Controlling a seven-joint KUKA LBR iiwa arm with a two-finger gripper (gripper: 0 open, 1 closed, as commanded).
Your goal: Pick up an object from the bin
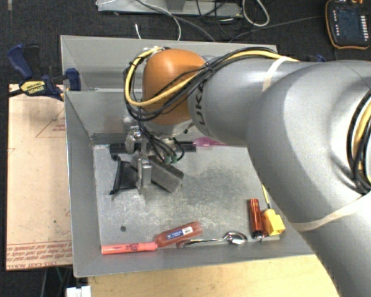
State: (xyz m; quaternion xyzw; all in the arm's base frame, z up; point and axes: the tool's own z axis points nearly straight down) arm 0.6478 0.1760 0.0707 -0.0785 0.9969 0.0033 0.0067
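Grey metal bin (80,184), few items, no heap. Hand (142,177) is low in the bin's upper-left part, just beside a black wedge-shaped piece (123,178), possibly touching it; the arm's bulk hides the contact, so I cannot tell whether the hand is clenched or released. Along the near edge lie a red-orange marker (173,236) and a metal spoon (216,240). A copper-coloured cylinder (254,217) and a yellow block (273,221) sit together at the lower right. A pink item (207,143) peeks out from under the arm.

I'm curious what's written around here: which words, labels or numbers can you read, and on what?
"UK": on the grey arm; the other letters are hidden.
White label on the red tool: too small to read.
Print on the orange pen: too small to read.
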